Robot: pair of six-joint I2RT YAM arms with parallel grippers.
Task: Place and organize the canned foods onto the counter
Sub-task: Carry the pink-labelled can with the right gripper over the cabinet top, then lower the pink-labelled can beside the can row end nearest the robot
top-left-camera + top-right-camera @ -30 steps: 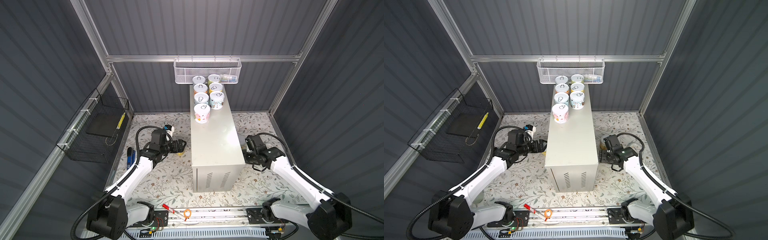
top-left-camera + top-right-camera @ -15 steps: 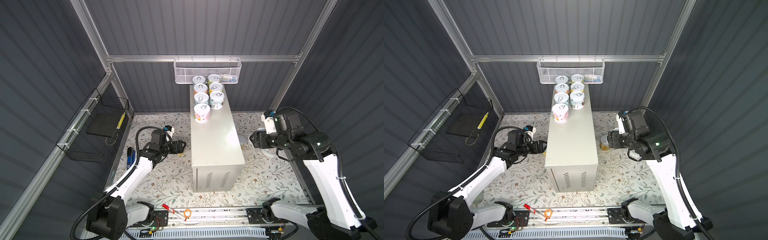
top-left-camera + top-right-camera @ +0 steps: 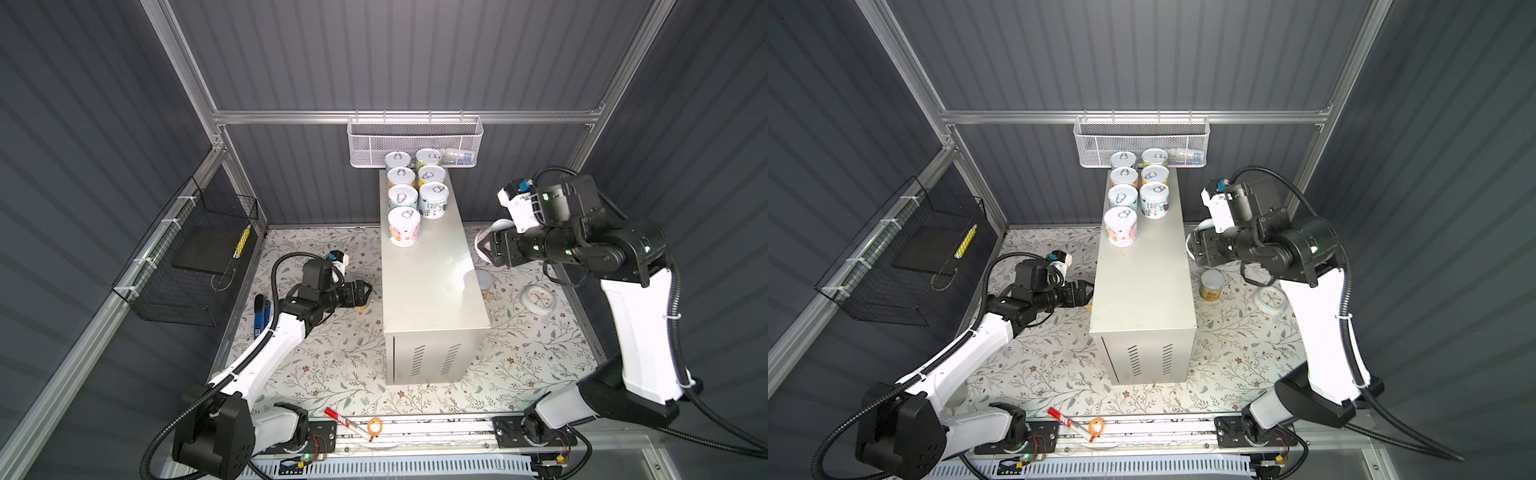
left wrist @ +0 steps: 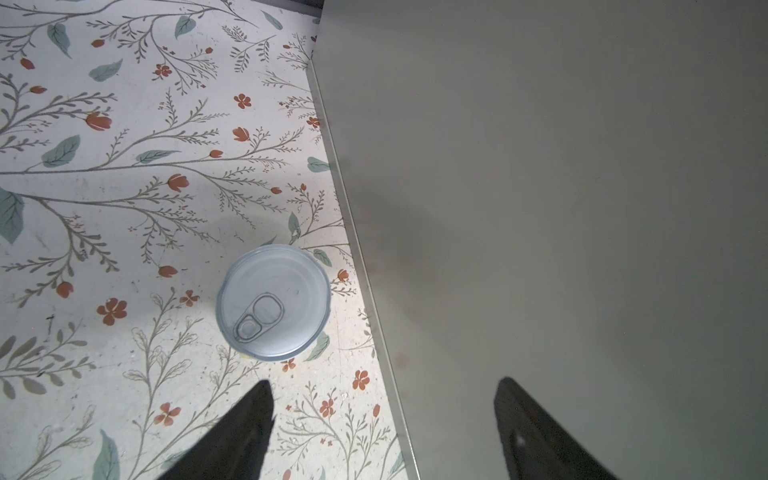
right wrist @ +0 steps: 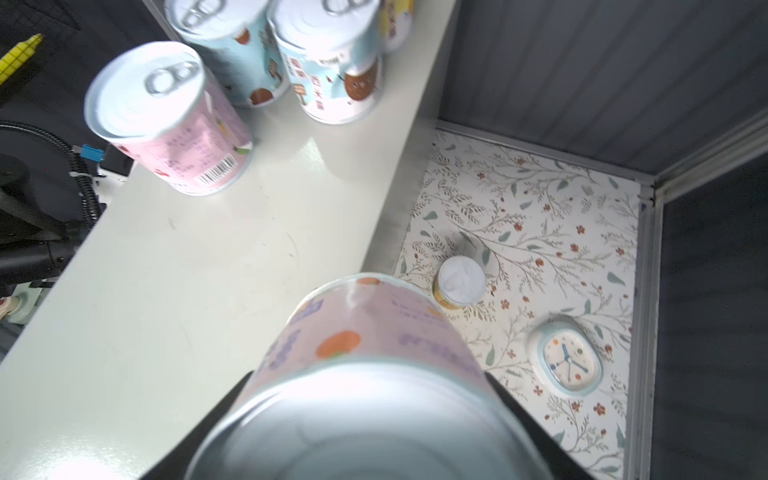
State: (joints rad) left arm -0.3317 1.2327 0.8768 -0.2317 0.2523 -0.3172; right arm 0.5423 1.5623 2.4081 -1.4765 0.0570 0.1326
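Overhead, in both top views, the right gripper (image 3: pixel 493 249) is seen closed on a pink can (image 3: pixel 481 245) just off the right edge of the table (image 3: pixel 432 299); the free spot beside the front can (image 3: pixel 404 227) lies leftward. In the right wrist view that can is shown tilted, not upright. In the left wrist view the left gripper (image 4: pixel 384 384) is shown open and empty, a floor can (image 4: pixel 274 301) just ahead.

Each can (image 3: pixel 404 226) has a shiny metal lid and glossy label; the counter (image 3: pixel 432 291) is smooth satin metal

Top views overhead, sharing whole scene, wrist cameras close, both showing counter (image 5: pixel 208 270)
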